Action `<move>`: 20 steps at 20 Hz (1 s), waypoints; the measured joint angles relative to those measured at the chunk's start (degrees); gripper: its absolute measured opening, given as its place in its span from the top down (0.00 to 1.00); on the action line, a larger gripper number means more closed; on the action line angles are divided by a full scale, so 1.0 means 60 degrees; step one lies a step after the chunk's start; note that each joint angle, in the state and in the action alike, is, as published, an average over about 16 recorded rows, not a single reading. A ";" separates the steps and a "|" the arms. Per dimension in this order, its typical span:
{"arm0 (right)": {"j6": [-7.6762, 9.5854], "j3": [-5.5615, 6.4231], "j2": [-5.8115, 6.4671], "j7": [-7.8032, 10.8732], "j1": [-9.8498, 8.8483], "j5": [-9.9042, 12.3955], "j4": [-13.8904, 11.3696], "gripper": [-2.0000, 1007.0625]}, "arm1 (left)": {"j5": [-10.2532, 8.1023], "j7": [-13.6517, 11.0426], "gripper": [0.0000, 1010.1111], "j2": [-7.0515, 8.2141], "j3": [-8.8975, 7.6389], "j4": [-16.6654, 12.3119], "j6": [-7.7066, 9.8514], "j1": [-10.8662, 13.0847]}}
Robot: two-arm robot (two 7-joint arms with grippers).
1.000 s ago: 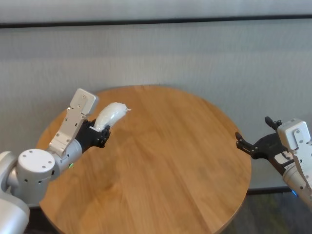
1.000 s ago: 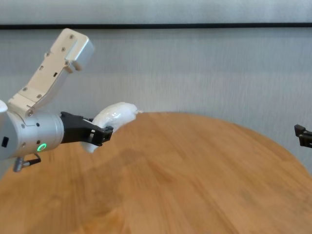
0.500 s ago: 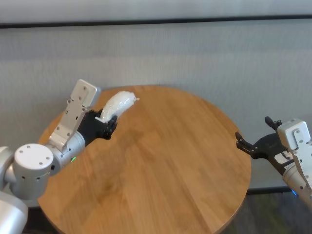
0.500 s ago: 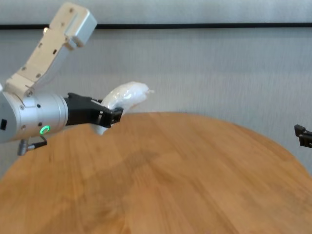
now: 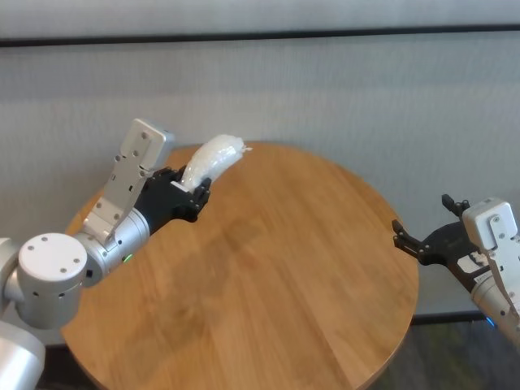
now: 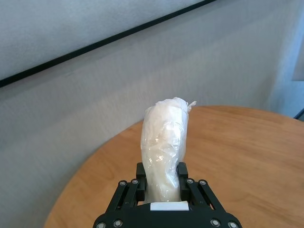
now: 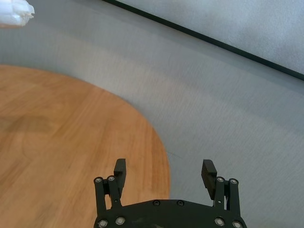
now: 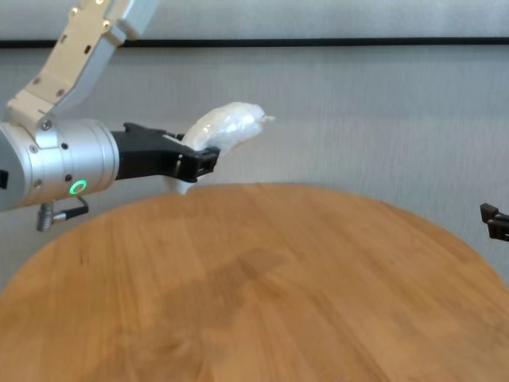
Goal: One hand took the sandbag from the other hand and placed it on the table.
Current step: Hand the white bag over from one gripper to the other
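The sandbag [image 5: 211, 159] is held above the far left part of the table [image 5: 268, 276], clear of the wood; it is clamped at its lower end by the left gripper [image 5: 189, 197], whose fingers [image 6: 182, 172] are pressed against both sides of the pouch; the knotted tip is pointed up and away from the wrist, which bears a green ring; the right gripper [image 5: 422, 236] is kept just beyond the table's right edge, its jaws spread wide with nothing between them; its ring seems blue, though barely seen
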 joint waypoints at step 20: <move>0.0000 0.0000 0.0000 0.0000 0.0000 0.0000 0.0000 0.01 | -0.0268 -0.0903 0.59 0.0404 0.0620 -0.1056 -0.0452 0.0161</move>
